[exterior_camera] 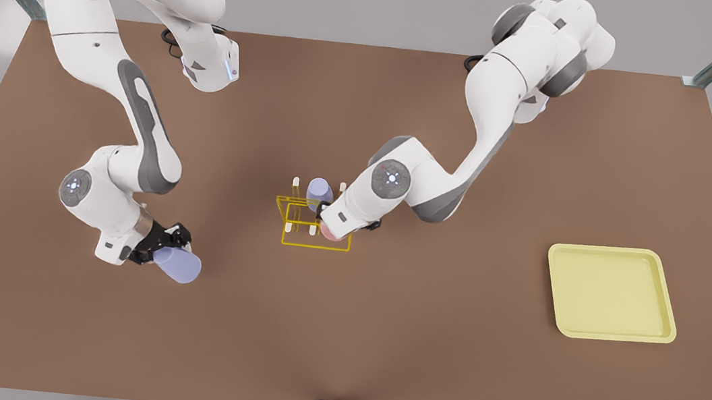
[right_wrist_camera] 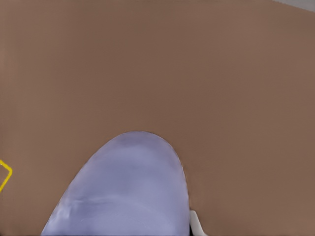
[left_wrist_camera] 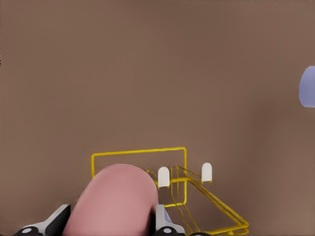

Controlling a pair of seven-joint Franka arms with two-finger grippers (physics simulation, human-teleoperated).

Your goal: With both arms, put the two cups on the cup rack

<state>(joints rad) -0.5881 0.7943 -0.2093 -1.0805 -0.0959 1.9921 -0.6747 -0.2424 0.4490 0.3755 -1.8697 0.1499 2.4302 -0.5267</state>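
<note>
Pink cup [left_wrist_camera: 114, 201] is clenched by left gripper [left_wrist_camera: 110, 227] at rack [exterior_camera: 311, 223]; lavender cup [exterior_camera: 178, 265] is clenched by right gripper [exterior_camera: 168, 246], well apart.

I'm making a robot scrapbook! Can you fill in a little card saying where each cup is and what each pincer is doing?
pink cup: held by left pincer at the cup rack
lavender cup in hand: held by right pincer, off to the front view's left of the rack
lavender cup on rack: sits at the rack's far side
yellow tray: on the table, front view's right
</note>
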